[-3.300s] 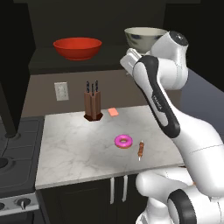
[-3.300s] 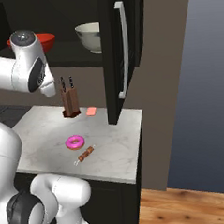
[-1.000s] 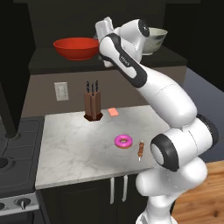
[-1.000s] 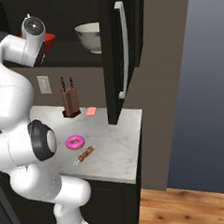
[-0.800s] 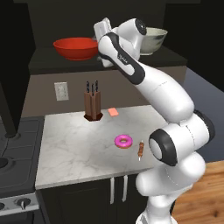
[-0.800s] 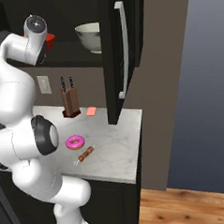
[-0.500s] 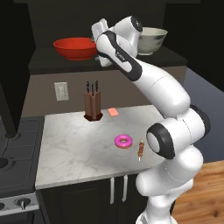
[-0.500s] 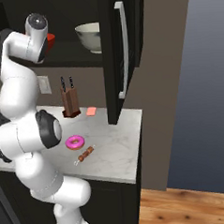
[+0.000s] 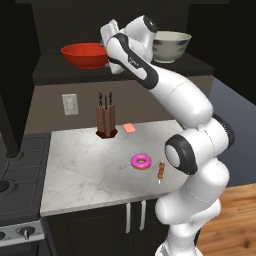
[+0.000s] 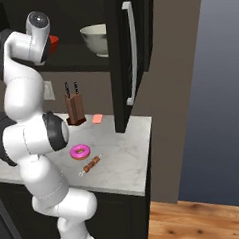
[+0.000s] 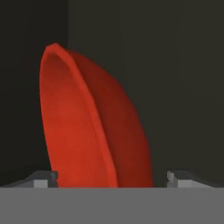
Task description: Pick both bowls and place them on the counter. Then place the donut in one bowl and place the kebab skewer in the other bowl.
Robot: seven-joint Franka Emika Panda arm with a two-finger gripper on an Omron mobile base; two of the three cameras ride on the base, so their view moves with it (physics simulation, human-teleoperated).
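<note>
We see end effector (image 11: 109,178) spread wide, unclenched, straddling red bowl (image 9: 85,54) rim on shelf (image 9: 60,67); donut (image 9: 141,161), skewer (image 9: 161,170) on counter (image 9: 80,165).

Dark kitchen. Black shelf niche (image 9: 60,70) above beige backsplash (image 9: 45,105); wall outlet (image 9: 70,104). Dark stove (image 9: 17,175) left. Wood floor (image 10: 198,222); grey-blue wall (image 10: 214,85).

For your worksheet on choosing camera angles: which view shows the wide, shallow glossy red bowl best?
The left base view: the glossy red bowl sits almost whole in view on the dark shelf. The hand view shows its rim close up but cropped; the right base view shows a sliver behind the arm.
</note>
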